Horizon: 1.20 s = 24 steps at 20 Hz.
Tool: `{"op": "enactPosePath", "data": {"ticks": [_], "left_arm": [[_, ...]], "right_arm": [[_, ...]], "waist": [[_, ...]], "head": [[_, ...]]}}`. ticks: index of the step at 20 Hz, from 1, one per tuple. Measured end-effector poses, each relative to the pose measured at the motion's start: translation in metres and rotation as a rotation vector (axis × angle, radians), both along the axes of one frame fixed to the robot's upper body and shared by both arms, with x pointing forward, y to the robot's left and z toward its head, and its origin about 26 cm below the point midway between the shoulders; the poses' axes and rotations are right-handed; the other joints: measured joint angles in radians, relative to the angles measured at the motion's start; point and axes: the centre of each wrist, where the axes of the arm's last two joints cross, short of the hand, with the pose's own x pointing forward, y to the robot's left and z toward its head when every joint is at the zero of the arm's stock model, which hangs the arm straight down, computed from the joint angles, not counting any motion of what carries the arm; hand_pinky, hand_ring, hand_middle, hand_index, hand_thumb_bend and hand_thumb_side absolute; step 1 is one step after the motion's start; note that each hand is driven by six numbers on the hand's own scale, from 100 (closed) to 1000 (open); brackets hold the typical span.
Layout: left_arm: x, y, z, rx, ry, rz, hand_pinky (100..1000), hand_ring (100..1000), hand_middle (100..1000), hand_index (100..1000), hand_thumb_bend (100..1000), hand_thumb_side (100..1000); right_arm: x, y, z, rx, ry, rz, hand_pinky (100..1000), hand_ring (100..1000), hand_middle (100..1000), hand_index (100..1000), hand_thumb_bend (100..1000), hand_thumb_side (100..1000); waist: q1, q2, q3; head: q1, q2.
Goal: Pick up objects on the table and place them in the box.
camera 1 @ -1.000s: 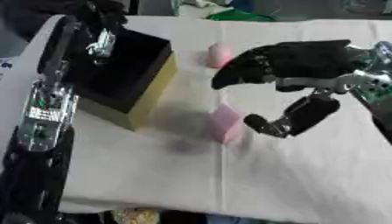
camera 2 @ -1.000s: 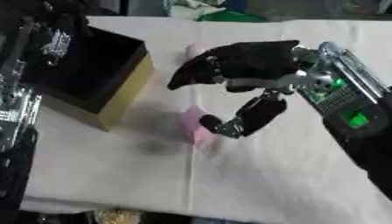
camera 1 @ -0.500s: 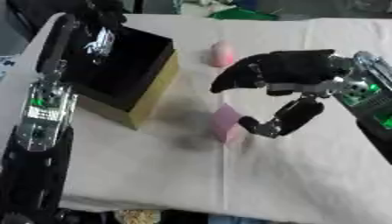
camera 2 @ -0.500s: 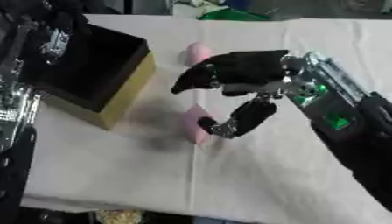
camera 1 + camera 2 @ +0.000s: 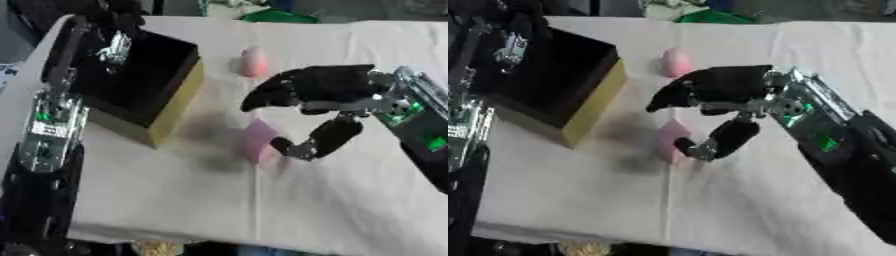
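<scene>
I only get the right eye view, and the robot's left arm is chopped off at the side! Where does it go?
Observer: The left eye view shows part of the left forearm. It runs up the left side of the table to the left hand, over the far part of the box.
Operator: Is anything hiding beside that arm?
Observer: Yes, a small blue and white thing at the picture's left edge. I cannot tell what it is.

White cloth covers the tabletop under the fingers; a crease runs down it. Green thing at far edge, well beyond the fingers.
</scene>
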Motion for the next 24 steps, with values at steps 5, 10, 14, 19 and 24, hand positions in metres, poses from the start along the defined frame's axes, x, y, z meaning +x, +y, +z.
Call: {"op": "enactPosePath", "data": {"ticks": [5, 10, 14, 19, 24], "left_arm": [[0.000, 0.000, 0.000, 0.000, 0.000, 0.000, 628, 534, 548, 740, 100, 553], [0.000, 0.000, 0.000, 0.000, 0.000, 0.000, 628, 534, 548, 740, 100, 553], [0.000, 0.000, 0.000, 0.000, -0.001, -0.001, 627, 534, 548, 740, 100, 553], [0.000, 0.000, 0.000, -0.001, -0.001, -0.001, 627, 534, 548, 740, 100, 553], [0.000, 0.000, 0.000, -0.001, -0.001, -0.002, 627, 534, 547, 741, 100, 554]], "right_arm": [[0.001, 0.000, -0.004, -0.007, 0.004, -0.003, 916, 922, 891, 983, 100, 646], [0.003, 0.003, -0.008, -0.012, 0.007, -0.004, 917, 919, 886, 981, 100, 653], [0.005, 0.003, -0.013, -0.014, 0.017, -0.011, 917, 918, 882, 981, 100, 658], [0.007, 0.005, -0.019, -0.017, 0.025, -0.016, 918, 917, 876, 981, 100, 664], [0.009, 0.006, -0.022, -0.020, 0.029, -0.021, 918, 917, 874, 980, 100, 672]], "waist": [[0.000, 0.000, 0.000], [0.002, 0.001, 0.000], [0.004, 0.004, 0.003], [0.005, 0.005, 0.005], [0.005, 0.006, 0.007]], "head": [[0.001, 0.000], [0.001, 0.000], [0.001, 0.000], [-0.001, 0.000], [-0.003, 0.000]]}}
